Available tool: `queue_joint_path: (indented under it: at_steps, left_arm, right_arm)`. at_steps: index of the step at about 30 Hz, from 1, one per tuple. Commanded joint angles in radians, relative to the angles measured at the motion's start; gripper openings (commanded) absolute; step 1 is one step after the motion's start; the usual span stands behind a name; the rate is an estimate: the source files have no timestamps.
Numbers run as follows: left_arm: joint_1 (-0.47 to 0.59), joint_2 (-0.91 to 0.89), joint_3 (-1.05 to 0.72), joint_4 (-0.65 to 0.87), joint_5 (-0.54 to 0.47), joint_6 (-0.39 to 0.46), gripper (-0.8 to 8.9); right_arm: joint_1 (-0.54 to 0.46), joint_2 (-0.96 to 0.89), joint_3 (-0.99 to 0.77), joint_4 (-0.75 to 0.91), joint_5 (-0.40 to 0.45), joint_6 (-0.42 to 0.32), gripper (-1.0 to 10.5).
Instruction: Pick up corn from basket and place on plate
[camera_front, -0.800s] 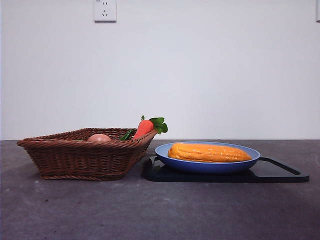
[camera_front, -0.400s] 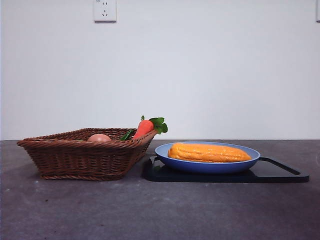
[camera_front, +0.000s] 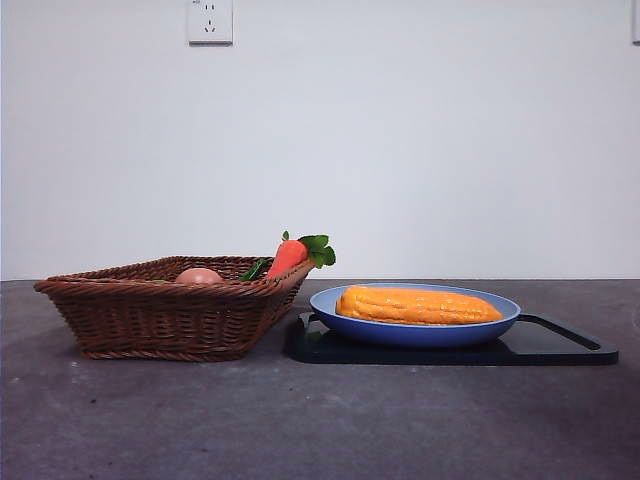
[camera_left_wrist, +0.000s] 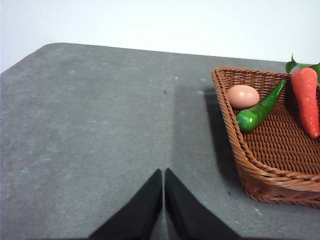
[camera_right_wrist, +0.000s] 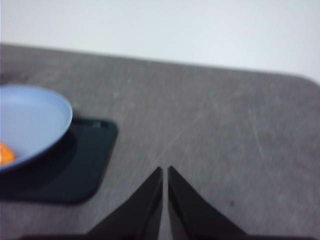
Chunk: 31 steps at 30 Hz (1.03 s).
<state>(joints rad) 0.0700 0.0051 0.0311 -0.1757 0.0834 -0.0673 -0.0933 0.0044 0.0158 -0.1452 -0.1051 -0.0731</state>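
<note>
The long yellow-orange corn (camera_front: 418, 305) lies flat on the blue plate (camera_front: 415, 330), right of the brown wicker basket (camera_front: 165, 318). One end of the corn (camera_right_wrist: 6, 154) and the plate (camera_right_wrist: 30, 122) show in the right wrist view. My left gripper (camera_left_wrist: 163, 172) is shut over bare table beside the basket (camera_left_wrist: 270, 170), holding nothing. Shut and empty as well, my right gripper (camera_right_wrist: 165, 170) hovers over bare table, off to the side of the plate. Neither arm appears in the front view.
The plate rests on a flat black tray (camera_front: 560, 345), also seen as the tray (camera_right_wrist: 75, 165) in the right wrist view. Inside the basket are a red-orange carrot (camera_left_wrist: 307, 97), a green pepper (camera_left_wrist: 257, 110) and a peach-coloured egg (camera_left_wrist: 243, 96). The carrot (camera_front: 290, 255) leans over the basket's rim.
</note>
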Motion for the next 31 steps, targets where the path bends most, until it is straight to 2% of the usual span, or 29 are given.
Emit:
queue_joint_path:
  at_steps: [1, 31]
  left_arm:
    - [0.002, -0.002, -0.028, -0.004, 0.002, -0.003, 0.08]
    - [0.003, -0.002, -0.028, -0.003, 0.002, -0.003, 0.07]
  right_arm:
    - [0.000, -0.001, -0.005, -0.030, 0.002, 0.016, 0.0]
    - [0.000, -0.001, -0.005, -0.013, 0.002, 0.020, 0.0]
